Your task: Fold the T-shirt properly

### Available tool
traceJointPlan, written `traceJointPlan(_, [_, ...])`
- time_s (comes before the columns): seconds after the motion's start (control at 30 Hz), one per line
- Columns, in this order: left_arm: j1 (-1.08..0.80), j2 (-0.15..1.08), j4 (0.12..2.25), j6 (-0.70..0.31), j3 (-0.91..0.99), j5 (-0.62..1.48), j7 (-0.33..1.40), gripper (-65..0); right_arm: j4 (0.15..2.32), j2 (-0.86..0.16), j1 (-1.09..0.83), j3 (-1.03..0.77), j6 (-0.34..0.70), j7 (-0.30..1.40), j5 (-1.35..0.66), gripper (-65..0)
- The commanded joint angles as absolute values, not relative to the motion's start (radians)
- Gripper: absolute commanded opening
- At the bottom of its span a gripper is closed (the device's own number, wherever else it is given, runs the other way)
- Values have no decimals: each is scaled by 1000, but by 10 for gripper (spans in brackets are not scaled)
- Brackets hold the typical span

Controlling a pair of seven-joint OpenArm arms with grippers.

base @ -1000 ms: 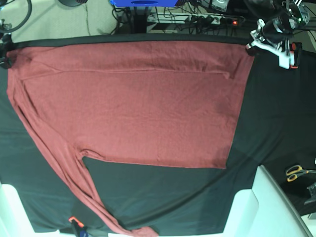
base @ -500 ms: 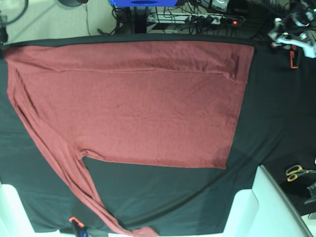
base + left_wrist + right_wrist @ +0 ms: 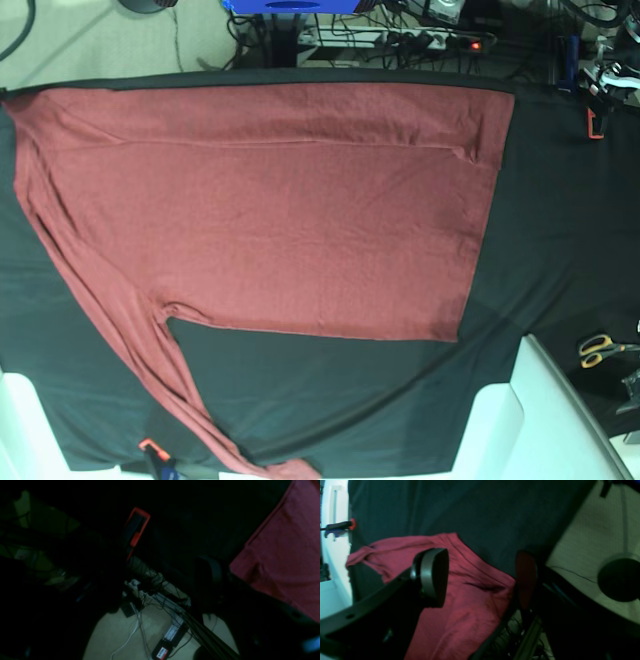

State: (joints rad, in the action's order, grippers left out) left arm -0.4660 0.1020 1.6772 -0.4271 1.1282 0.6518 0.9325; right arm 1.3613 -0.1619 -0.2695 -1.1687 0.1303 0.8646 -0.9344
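Note:
The brick-red T-shirt [image 3: 270,200] lies flat on the black cloth [image 3: 560,250], and one long sleeve [image 3: 120,330] runs down to the front edge. Off the shirt, my left gripper [image 3: 612,72] hangs at the far top right corner. In the dark left wrist view this left gripper [image 3: 162,580] looks open, with floor cables showing between the jaws and the shirt [image 3: 287,550] off to the right. My right gripper [image 3: 480,580] is open above a shirt corner [image 3: 470,600] and holds nothing. The base view does not show it.
An orange clamp [image 3: 594,122] grips the cloth at the top right, and another clamp [image 3: 153,452] sits at the front edge. Scissors [image 3: 600,349] lie at the right. White blocks [image 3: 500,430] stand at the front corners. Cables and a power strip [image 3: 420,40] lie beyond the back edge.
Both grippers let go of the shirt's top corners and pulled away. The left one went to the far right, the right one left the base view. The corners now lie flat.

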Motion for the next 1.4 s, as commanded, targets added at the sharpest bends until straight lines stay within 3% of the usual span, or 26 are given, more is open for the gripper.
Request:
traceJointPlan(0.0, [-472,117,1693,-432,1132,671,915,-232,1383,-193,-269,-1171,136,852,-951,-255])
traceJointPlan(0.23, [-470,114,1685,-432,1130,674,915,-232,1455,-213,-297,-1053,136,970,-951,-275])
traceJointPlan(0.33, [-469,113,1684,-432,1130,674,915,-232,1468,-150,-297,-1027,136,993,-951,-444])
traceJointPlan(0.4, [-469,113,1684,-432,1130,674,914,-232,1463,-125,-297,-1027,134,993,-951,-630])
traceJointPlan(0.43, [-469,113,1684,-432,1130,674,912,-232,1463,-119,-297,-1026,131,998,-949,-650])
traceJointPlan(0.5, [-469,116,1684,-432,1130,671,912,-232,1463,-113,-295,-1024,130,1003,-949,-617])
traceJointPlan(0.57, [-469,116,1684,-432,1133,670,911,-232,1451,-111,-289,-1023,130,990,-938,-647])
traceJointPlan(0.73, [-463,116,1684,-432,1132,668,911,-232,1383,-111,-231,-1026,128,1000,-780,-644])
traceJointPlan(0.93, [-447,117,1684,-432,1132,667,912,-232,1386,-77,-246,-1023,128,1010,-782,-644])
traceJointPlan(1.37, [-449,117,1684,-432,1130,667,914,-232,1314,-107,-222,-1018,128,955,-779,-644])
